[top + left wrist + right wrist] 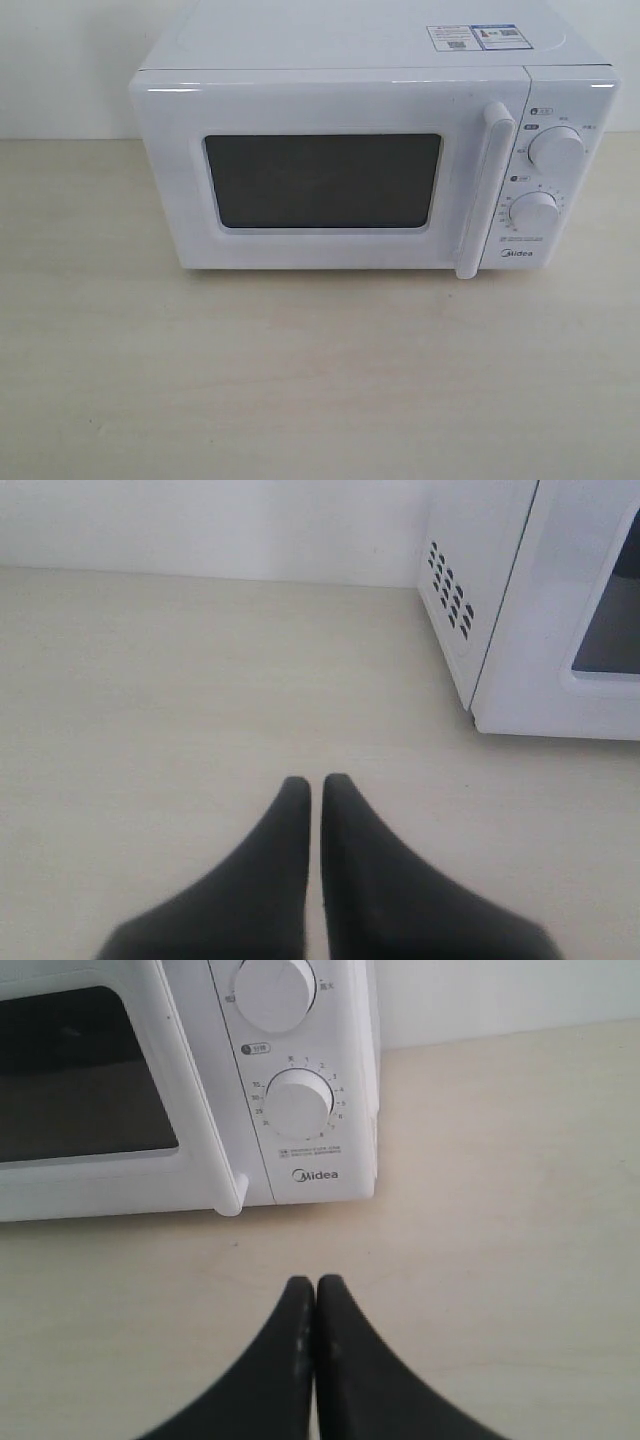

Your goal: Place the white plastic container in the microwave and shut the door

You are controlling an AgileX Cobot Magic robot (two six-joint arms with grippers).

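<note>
The white Midea microwave (370, 150) stands at the back of the pale wooden table, its door (320, 180) shut with the dark window facing me and the vertical bar handle (483, 190) beside two round dials (556, 150). No white plastic container shows in any view. My left gripper (314, 780) is shut and empty over bare table, off the microwave's vented side (452, 590). My right gripper (315, 1282) is shut and empty, in front of the dial panel (298, 1102) and handle end (230, 1200). Neither gripper appears in the exterior view.
A white wall runs behind the table (300, 380). Stickers (478, 37) lie on the microwave's top.
</note>
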